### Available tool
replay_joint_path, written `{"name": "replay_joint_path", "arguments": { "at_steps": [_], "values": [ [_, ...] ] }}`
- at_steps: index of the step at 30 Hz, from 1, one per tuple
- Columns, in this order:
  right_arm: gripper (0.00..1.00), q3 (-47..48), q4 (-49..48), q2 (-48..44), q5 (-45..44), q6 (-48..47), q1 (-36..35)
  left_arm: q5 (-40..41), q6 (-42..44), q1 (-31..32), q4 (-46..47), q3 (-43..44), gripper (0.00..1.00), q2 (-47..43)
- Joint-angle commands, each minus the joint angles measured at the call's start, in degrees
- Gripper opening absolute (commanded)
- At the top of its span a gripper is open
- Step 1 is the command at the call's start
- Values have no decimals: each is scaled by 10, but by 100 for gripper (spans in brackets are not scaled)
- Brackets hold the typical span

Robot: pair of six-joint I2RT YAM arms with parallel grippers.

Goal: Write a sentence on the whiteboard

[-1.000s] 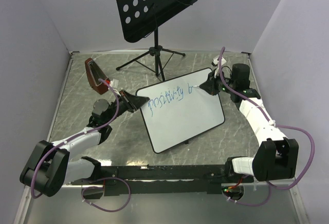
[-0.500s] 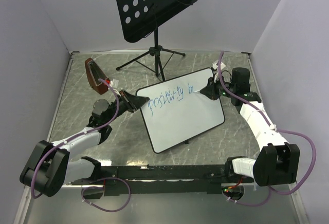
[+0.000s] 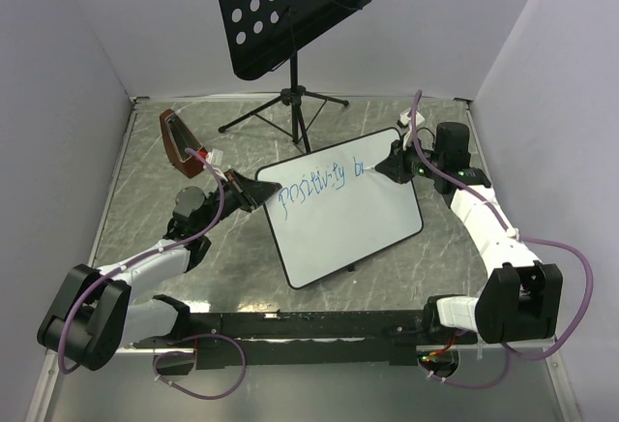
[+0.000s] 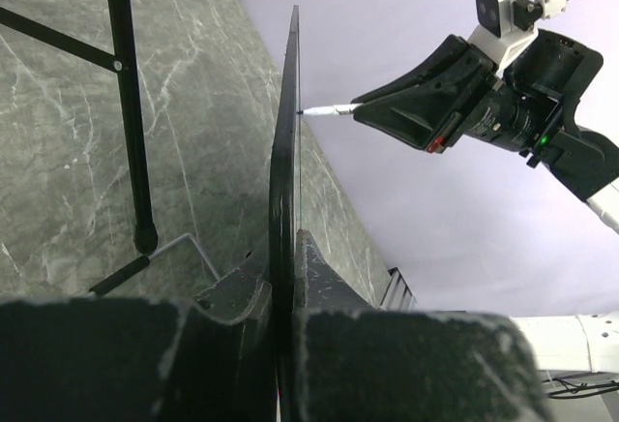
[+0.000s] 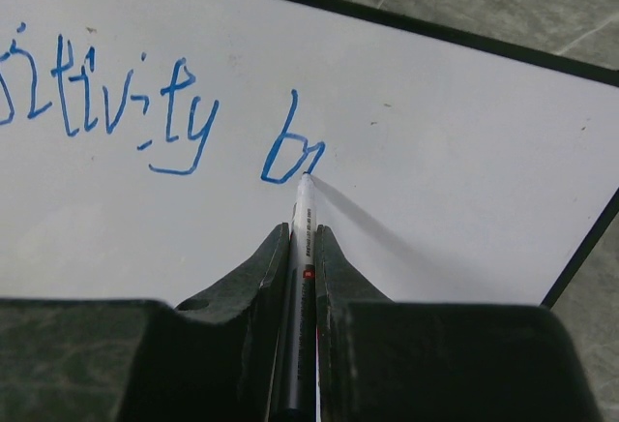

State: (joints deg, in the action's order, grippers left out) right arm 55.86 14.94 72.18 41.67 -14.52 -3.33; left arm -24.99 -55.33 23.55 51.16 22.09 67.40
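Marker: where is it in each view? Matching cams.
Top external: marker right of centre, tiny, at the upper right of the whiteboard.
Left wrist: upper centre, tip at the edge-on whiteboard.
Right wrist: bottom centre, between the jaws.
Shared landmark: the whiteboard.

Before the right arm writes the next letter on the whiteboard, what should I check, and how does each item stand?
1. Left gripper shut on the whiteboard edge: ok.
2. Right gripper shut on the marker: ok.
3. Marker tip touching the board: ok, at the end of the "b".
4. Bare board right of the "b" for more letters: ok.
5. Music stand clear of both arms: ok, it stands behind the board.
6. Ink left in the marker: cannot tell.
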Motion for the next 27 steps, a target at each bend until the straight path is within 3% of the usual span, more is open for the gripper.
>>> {"name": "replay_joint_path", "arguments": {
  "at_steps": [1, 12, 16, 20, 27],
  "values": [
    [0, 36, -31, 19, 1, 14, 3, -12, 19, 3, 72, 12, 1, -4],
    [0, 44, -40, 21, -28, 27, 22, -13, 19, 2, 69, 12, 1, -6],
    [0, 44, -45, 5, 3, 45, 30, -13, 18, 2, 70, 14, 1, -5],
    [0, 40, -57, -18, 92, 70, 54, -13, 20, 3, 69, 11, 1, -8],
    [0, 27, -69, -43, 90, 84, 59, -14, 20, 3, 68, 9, 1, -10]
  ]
}}
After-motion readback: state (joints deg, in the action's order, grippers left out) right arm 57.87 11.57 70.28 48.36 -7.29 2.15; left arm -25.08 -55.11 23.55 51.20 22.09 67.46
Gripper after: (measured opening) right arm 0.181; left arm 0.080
